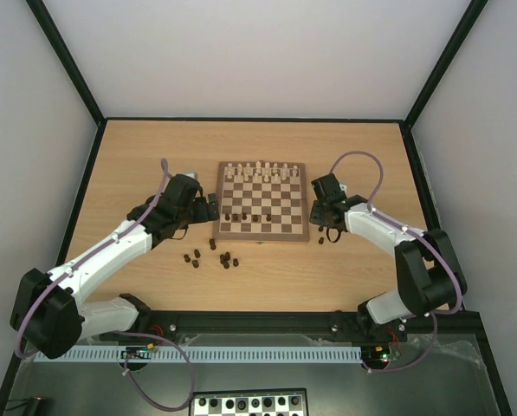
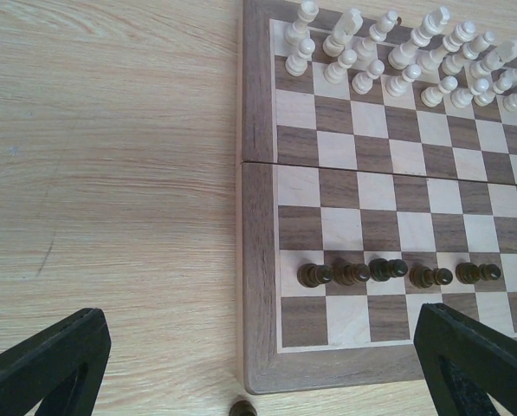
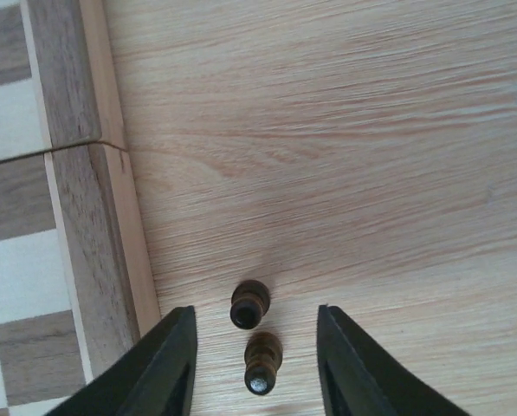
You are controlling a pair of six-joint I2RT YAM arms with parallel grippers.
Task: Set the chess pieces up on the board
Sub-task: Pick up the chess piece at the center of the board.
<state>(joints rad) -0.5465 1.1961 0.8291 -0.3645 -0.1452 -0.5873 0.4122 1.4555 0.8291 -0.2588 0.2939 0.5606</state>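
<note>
**A:** Eyes on the chess pieces [image 2: 397,273]: tiny, dark brown, turned wood with round knobs. Five in a row on the board [image 2: 258,217], second rank from the near edge.

**B:** More loose on the worktop [image 1: 137,156] off the near left corner. Two just beside the right border, between the fingers of the right hand [image 3: 256,334], held apart, touching neither.

**A:** Matte brown and beige squares, brown frame, seam across the middle. Pale chessmen [image 2: 397,52] ranked along the far side.

**B:** Left hand [image 2: 258,364] spread wide, gripping nothing, at the board's left edge.
</note>
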